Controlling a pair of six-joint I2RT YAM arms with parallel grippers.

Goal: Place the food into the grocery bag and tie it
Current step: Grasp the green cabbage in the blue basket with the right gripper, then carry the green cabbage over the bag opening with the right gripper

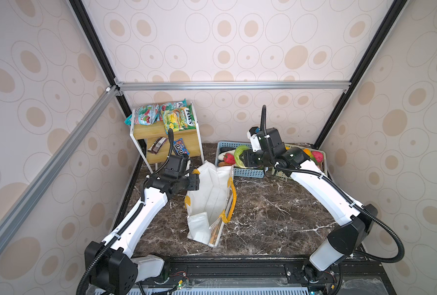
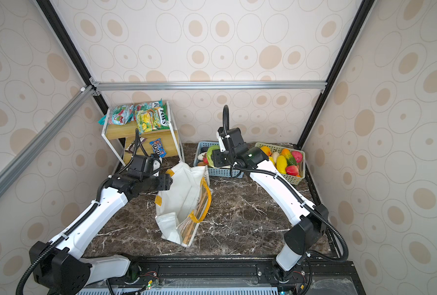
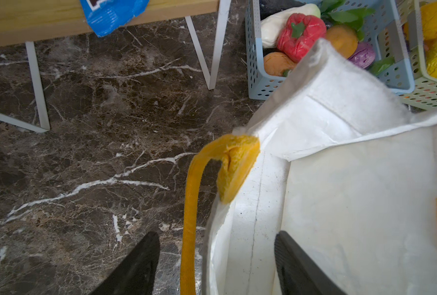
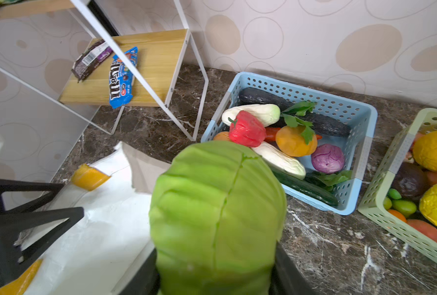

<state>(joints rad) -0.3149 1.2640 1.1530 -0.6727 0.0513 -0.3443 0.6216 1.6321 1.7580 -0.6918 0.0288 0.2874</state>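
Note:
The white grocery bag (image 1: pixel 209 199) (image 2: pixel 181 201) stands open in the middle of the table, its yellow handles drooping. My left gripper (image 1: pixel 197 178) (image 3: pixel 217 233) is open at the bag's far left rim. One finger is outside the bag and one inside, with the yellow handle (image 3: pixel 190 217) and bag wall between them, untouched. My right gripper (image 1: pixel 240 157) (image 4: pixel 216 255) is shut on the green cabbage (image 4: pixel 217 204) (image 2: pixel 211 150), held in the air between the blue basket and the bag's far rim. A blue M&M's packet (image 4: pixel 122 76) lies on the lower shelf.
The blue basket (image 4: pixel 340 102) (image 1: pixel 248 173) holds several toy vegetables; the pale green basket (image 4: pixel 391 224) (image 2: pixel 292 180) beside it holds several fruits. A white-framed wooden shelf (image 1: pixel 161 131) stands at the back left, with candy bags (image 1: pixel 161 115) on top and a dark bar beside the M&M's.

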